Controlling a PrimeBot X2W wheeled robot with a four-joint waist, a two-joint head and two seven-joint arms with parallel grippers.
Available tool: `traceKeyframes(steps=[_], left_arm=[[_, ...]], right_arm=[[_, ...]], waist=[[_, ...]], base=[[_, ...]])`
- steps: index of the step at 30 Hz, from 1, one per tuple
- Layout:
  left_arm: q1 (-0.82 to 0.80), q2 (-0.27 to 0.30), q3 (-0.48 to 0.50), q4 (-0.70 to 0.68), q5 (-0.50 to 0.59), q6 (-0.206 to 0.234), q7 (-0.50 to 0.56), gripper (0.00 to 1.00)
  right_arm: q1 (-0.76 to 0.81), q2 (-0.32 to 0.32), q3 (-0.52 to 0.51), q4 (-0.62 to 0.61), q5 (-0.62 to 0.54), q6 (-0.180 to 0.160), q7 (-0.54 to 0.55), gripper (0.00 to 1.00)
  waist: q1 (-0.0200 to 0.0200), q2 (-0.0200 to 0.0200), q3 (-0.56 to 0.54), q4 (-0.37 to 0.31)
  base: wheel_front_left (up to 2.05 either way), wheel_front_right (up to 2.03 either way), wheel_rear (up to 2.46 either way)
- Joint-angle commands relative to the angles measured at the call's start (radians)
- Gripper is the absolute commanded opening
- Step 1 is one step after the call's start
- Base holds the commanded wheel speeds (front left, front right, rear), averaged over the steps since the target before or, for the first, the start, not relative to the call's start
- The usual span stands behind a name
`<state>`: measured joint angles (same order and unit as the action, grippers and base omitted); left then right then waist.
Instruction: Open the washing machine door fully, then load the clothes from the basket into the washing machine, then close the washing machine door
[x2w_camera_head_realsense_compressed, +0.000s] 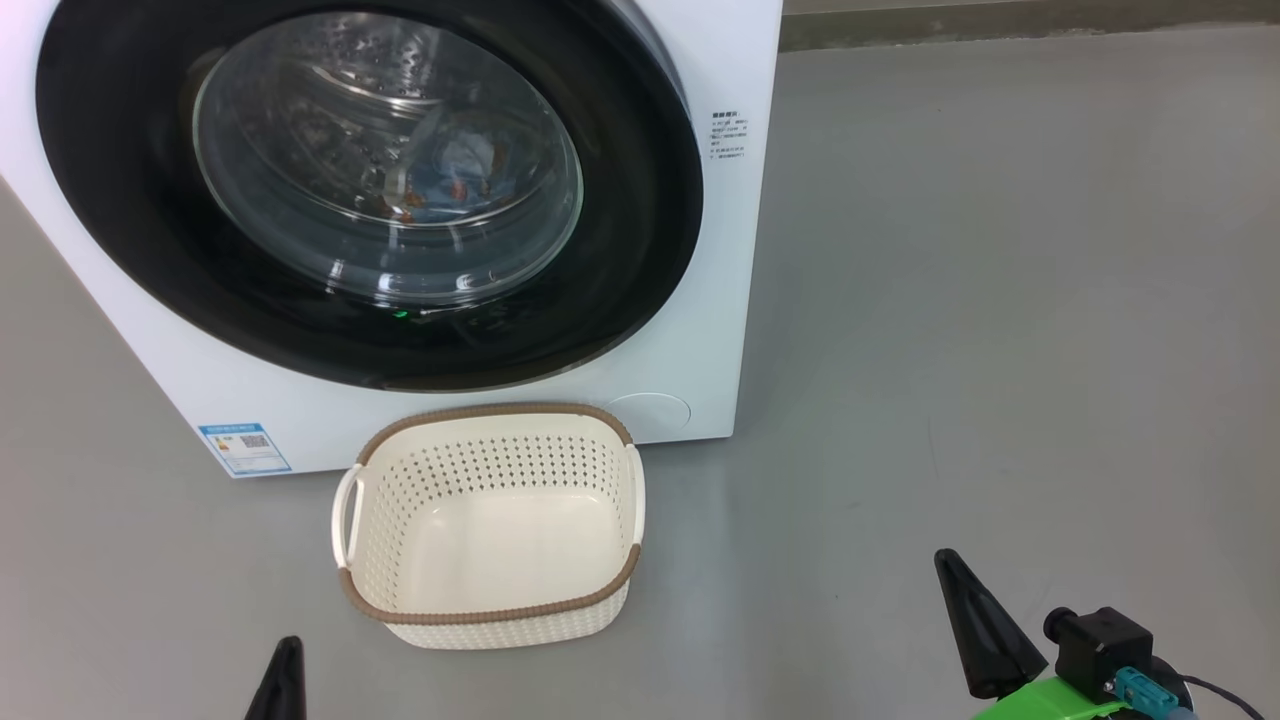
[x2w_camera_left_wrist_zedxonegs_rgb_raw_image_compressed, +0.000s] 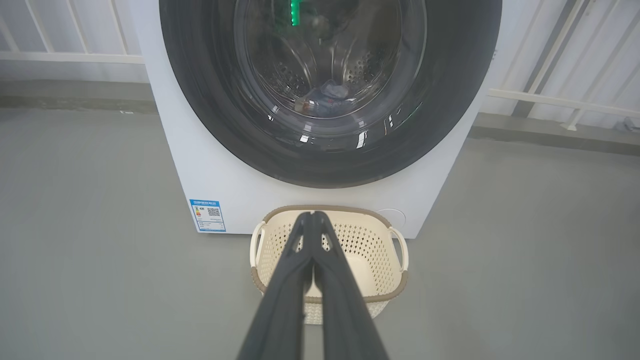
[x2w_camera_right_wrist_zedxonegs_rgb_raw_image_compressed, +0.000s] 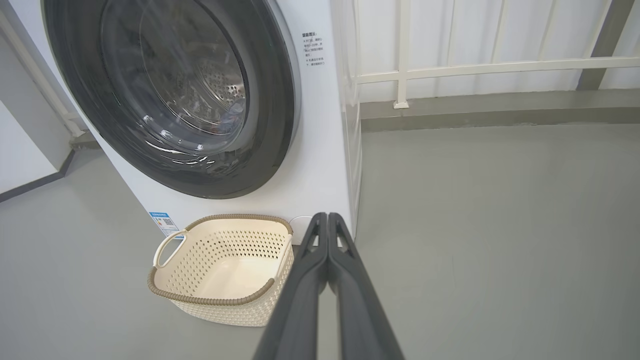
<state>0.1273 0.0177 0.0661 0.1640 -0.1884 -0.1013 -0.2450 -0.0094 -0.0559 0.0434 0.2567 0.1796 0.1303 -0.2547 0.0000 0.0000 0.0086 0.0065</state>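
Observation:
The white washing machine (x2w_camera_head_realsense_compressed: 720, 250) stands on the floor with its round black door (x2w_camera_head_realsense_compressed: 130, 240) closed against the front. Through the door's glass window I see the clothes (x2w_camera_head_realsense_compressed: 455, 175), blue with orange prints, lying in the steel drum. The cream basket (x2w_camera_head_realsense_compressed: 490, 520) with a brown rim sits in front of the machine with nothing in it. My left gripper (x2w_camera_left_wrist_zedxonegs_rgb_raw_image_compressed: 313, 215) is shut with nothing between its fingers, pulled back from the basket. My right gripper (x2w_camera_right_wrist_zedxonegs_rgb_raw_image_compressed: 327, 216) is shut on nothing too, low and to the basket's right. Dark tips of the left gripper (x2w_camera_head_realsense_compressed: 285, 660) and the right gripper (x2w_camera_head_realsense_compressed: 950, 570) show along the head view's bottom edge.
Grey floor (x2w_camera_head_realsense_compressed: 1000, 300) spreads wide to the right of the machine. A white railing (x2w_camera_right_wrist_zedxonegs_rgb_raw_image_compressed: 475, 65) and a low kerb run along the back wall. A blue label sticker (x2w_camera_head_realsense_compressed: 245, 448) marks the machine's lower left corner.

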Motion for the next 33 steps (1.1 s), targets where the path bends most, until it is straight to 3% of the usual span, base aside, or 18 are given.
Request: traceKeyframes(steps=[1,5,9,33], left_arm=[[-0.012,0.012,0.007,-0.016,-0.021,-0.001,0.004,0.0],[-0.018,0.013,0.008,-0.015,-0.068,-0.002,0.016,0.0],[-0.024,0.013,0.008,-0.012,-0.114,-0.003,0.026,0.0],[-0.067,0.017,0.015,0.006,-0.389,-0.008,0.094,0.0]], right_arm=[[-0.019,-0.001,-0.002,-0.024,0.025,0.0,0.005,0.0],[-0.02,-0.003,-0.005,-0.025,0.074,0.0,0.016,0.0],[-0.024,-0.005,-0.008,-0.023,0.122,0.0,0.026,0.0],[-0.04,-0.01,-0.028,-0.02,0.406,0.0,0.089,0.0]], waist=[[0.0003,0.0,0.0,0.0],[0.0022,0.0,-0.003,0.0],[0.0002,0.0,-0.001,0.0],[0.0,0.0,-0.002,-0.002]], base=[[0.0,0.0,0.0],[0.0,0.0,0.0],[0.0,0.0,0.0],[0.0,0.0,0.0]])
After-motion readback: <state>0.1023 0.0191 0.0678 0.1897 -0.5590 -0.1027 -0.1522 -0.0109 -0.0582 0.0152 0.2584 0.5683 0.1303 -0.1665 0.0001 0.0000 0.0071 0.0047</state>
